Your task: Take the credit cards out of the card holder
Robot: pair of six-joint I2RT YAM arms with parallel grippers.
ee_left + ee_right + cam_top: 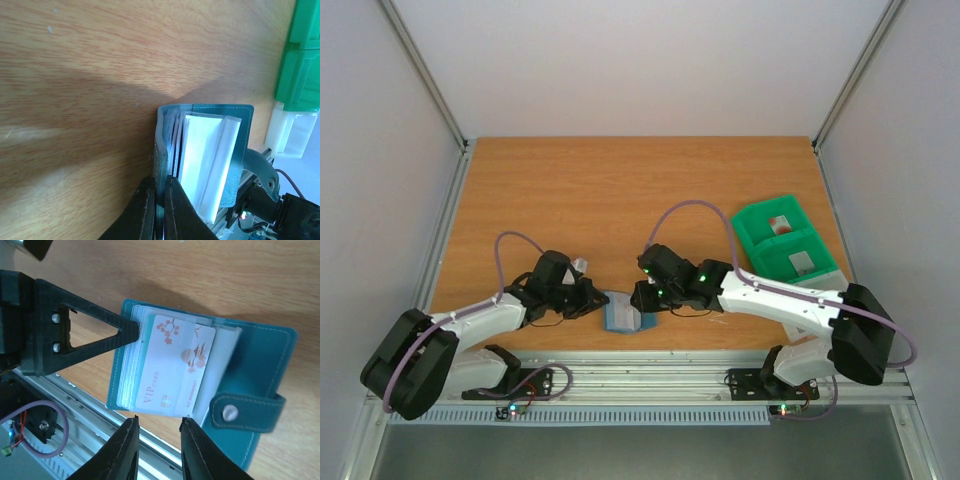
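Observation:
The blue-grey card holder (623,312) lies spread open near the table's front edge, between both grippers. My left gripper (160,200) is shut on the edge of its left cover (161,150); white sleeves (205,160) stand up beside it. In the right wrist view the holder (260,370) shows a pale credit card (175,365) printed "VIP CARD" lying on top of the sleeve stack. My right gripper (159,419) is open, its fingertips just short of that card's near edge and not touching it. The left gripper's finger (100,335) pins the holder's left side.
A green two-compartment bin (782,238) stands at the right, holding a reddish card (780,224) and a grey card (800,262); it also shows in the left wrist view (300,65). The metal rail (650,372) runs a little in front of the holder's near edge.

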